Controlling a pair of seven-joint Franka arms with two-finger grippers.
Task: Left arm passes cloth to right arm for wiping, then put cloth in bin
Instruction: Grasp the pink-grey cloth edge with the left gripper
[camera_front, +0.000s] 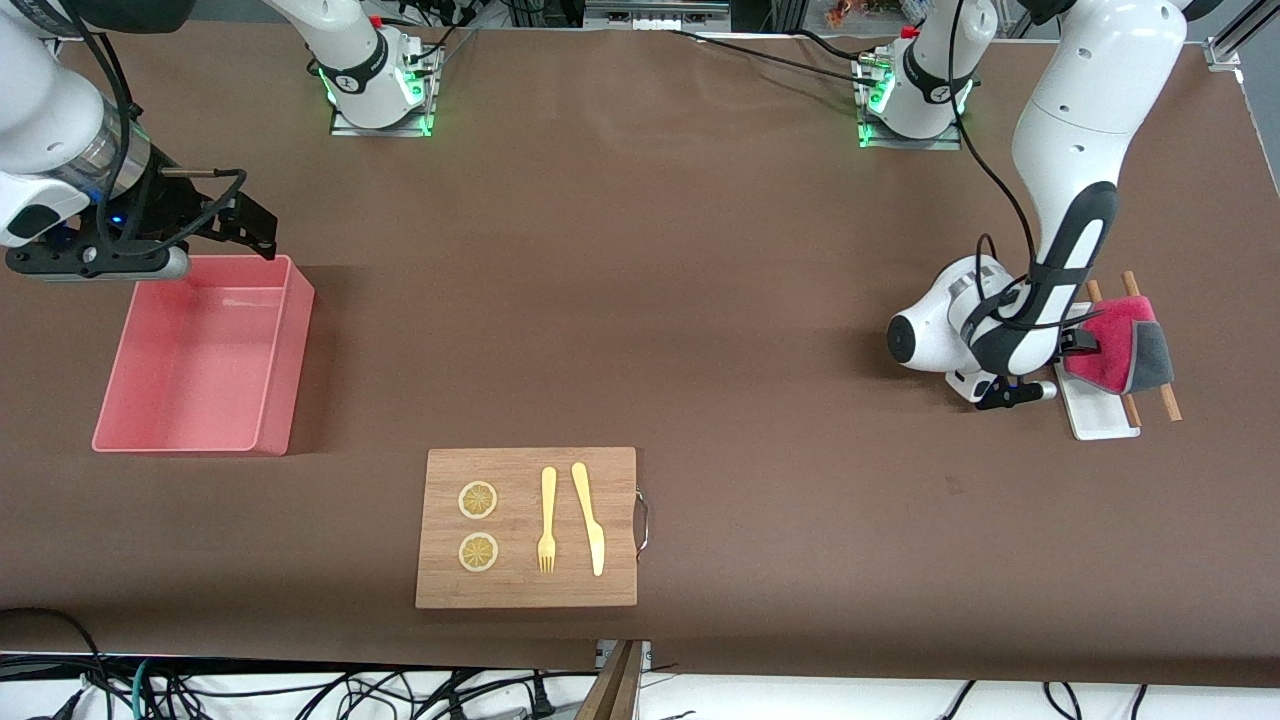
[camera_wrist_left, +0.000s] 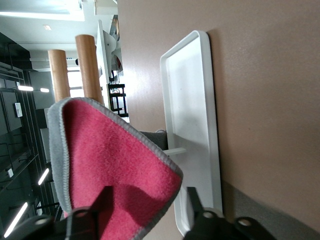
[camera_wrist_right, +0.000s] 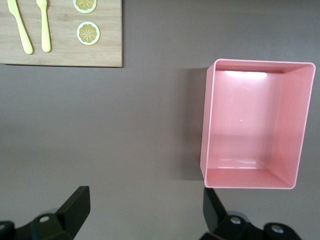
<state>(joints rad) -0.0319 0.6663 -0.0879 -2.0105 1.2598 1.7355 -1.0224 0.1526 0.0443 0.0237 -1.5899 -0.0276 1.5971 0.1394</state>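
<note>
The cloth (camera_front: 1115, 345), magenta with a dark grey edge, hangs over two wooden rods (camera_front: 1166, 402) above a narrow white tray (camera_front: 1100, 418) at the left arm's end of the table. My left gripper (camera_front: 1078, 340) is open, with its fingers on either side of the cloth's hanging corner (camera_wrist_left: 115, 165). The left wrist view shows one finger (camera_wrist_left: 104, 197) against the pink face and the other apart, by the tray (camera_wrist_left: 192, 100). My right gripper (camera_front: 250, 225) is open and empty in the air over the table beside the pink bin (camera_front: 205, 440).
A wooden cutting board (camera_front: 525, 590) near the front camera carries two lemon slices (camera_front: 478, 500), a yellow fork (camera_front: 547, 520) and a yellow knife (camera_front: 590, 520). The right wrist view shows the bin's wall (camera_wrist_right: 206, 125), the board (camera_wrist_right: 60, 57) and my right gripper (camera_wrist_right: 145, 205).
</note>
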